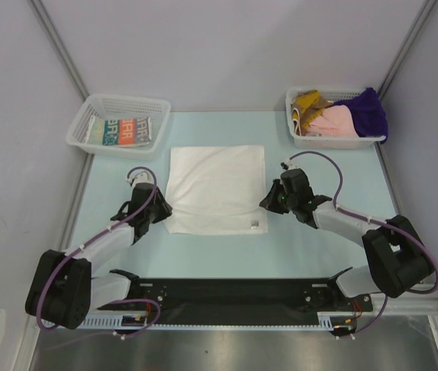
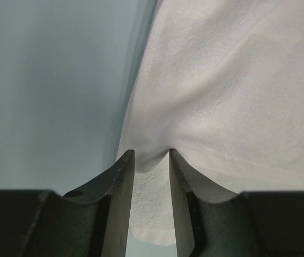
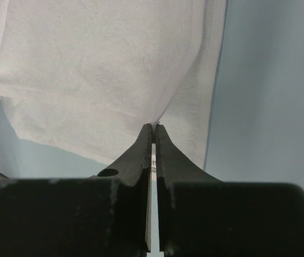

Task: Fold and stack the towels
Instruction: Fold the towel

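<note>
The white towel [image 1: 217, 188] is seen from above spread flat at the middle of the pale blue table [image 1: 311, 247], with a small label [image 1: 255, 226] at its near right corner. Only this view takes in the two mesh baskets at the far edge: a printed towel [image 1: 126, 131] is laid in the left basket [image 1: 79, 131], while a mustard towel [image 1: 309, 100], a pink towel [image 1: 333, 120] and a purple towel [image 1: 367, 112] are heaped in the right basket [image 1: 334, 141].

From above, the left gripper [image 1: 162, 210] is placed at the white towel's near left corner and the right gripper [image 1: 269, 199] at its right edge, but the jaws cannot be judged there.

That is supplied by the wrist views. The left gripper [image 2: 150, 152] is shown with its jaws parted, and a pucker of white cloth [image 2: 237, 80] is bunched between the tips. The right gripper [image 3: 154, 126] is shown with its jaws closed to a thin slit, the tips set against the towel's edge [image 3: 98, 64]; whether cloth is pinched there cannot be told
</note>
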### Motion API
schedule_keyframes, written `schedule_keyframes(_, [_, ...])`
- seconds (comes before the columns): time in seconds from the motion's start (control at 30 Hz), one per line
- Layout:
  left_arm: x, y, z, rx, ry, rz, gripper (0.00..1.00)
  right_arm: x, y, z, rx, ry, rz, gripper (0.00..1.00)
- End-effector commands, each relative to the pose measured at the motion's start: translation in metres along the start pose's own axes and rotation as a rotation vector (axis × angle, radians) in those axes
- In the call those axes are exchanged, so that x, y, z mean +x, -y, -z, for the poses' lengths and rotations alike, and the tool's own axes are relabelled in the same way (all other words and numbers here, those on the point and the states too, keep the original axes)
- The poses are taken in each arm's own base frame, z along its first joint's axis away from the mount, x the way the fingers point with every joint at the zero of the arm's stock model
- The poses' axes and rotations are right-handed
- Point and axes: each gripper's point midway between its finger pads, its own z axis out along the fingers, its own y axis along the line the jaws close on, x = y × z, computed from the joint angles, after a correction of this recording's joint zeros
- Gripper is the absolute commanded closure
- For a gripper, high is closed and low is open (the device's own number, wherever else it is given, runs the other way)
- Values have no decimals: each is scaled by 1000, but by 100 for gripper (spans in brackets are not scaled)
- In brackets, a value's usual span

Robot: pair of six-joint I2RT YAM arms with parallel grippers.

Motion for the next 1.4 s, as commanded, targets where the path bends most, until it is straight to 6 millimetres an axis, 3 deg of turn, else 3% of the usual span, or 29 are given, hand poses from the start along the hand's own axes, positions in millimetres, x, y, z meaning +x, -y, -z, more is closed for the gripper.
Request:
schedule_keyframes(0.0, [-7,-2,7,-54,10,97,62,-5,-6,-5,-17,30,1,100])
schedule_keyframes(0.13, [-24,-9,19,-139,40,166,58,-3,-6,-6,-15,30,5,100])
schedule_keyframes(0.2, [-22,-16,24,-196,21,184,57,-2,-5,-7,-13,30,1,100])
schedule_keyframes(0.33, [-21,-10,27,-191,-18,203,57,-2,-6,-8,-18,29,1,100])
schedule_keyframes(0.57, [-2,-12,23,-212,-80,299,56,0,-6,-9,-20,30,-1,100])
schedule_keyframes(0.8, [9,5,14,-141,-115,460,57,1,-7,-9,-26,26,2,100])
schedule_keyframes(1.07, [21,10,-2,-112,-138,537,57,1,-9,-10,-30,26,4,100])
schedule_keyframes(1.37, [5,-1,-1,-151,-47,518,57,4,-7,-10,-25,24,6,100])
